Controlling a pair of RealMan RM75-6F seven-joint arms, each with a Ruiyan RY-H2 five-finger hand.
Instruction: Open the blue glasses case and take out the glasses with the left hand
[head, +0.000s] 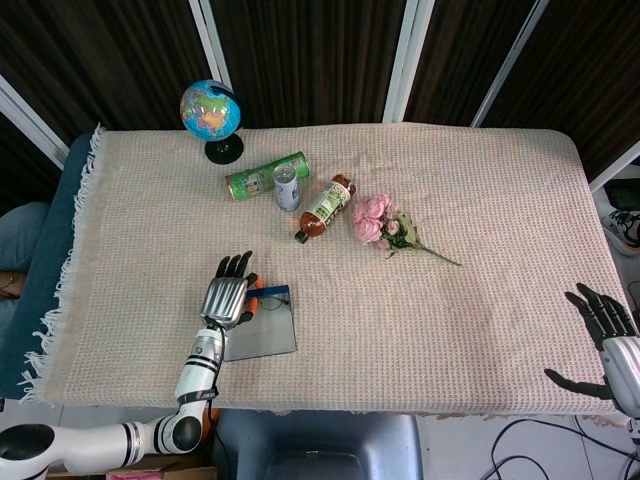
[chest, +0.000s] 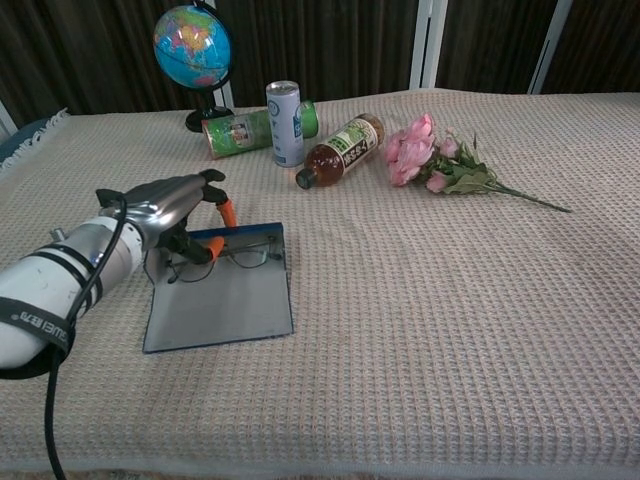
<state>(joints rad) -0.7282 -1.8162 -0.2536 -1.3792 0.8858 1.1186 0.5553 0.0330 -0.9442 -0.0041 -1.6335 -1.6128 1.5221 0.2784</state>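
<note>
The blue glasses case (chest: 220, 305) lies flat and open on the cloth at the near left, its grey inside facing up. It is also seen from above, as the case (head: 262, 335). Thin-framed glasses (chest: 245, 258) lie inside along its far blue edge. My left hand (chest: 170, 210) hangs over the case's far left corner with its fingers apart and curled down. One orange fingertip (chest: 215, 245) touches the middle of the glasses, and nothing is lifted. My right hand (head: 605, 335) is spread and empty beyond the table's near right corner.
At the back stand a globe (chest: 192, 45) and an upright can (chest: 285, 122), with a green can (chest: 240, 128) lying behind it. A brown bottle (chest: 342, 140) lies on its side, and pink flowers (chest: 430, 155) lie to its right.
</note>
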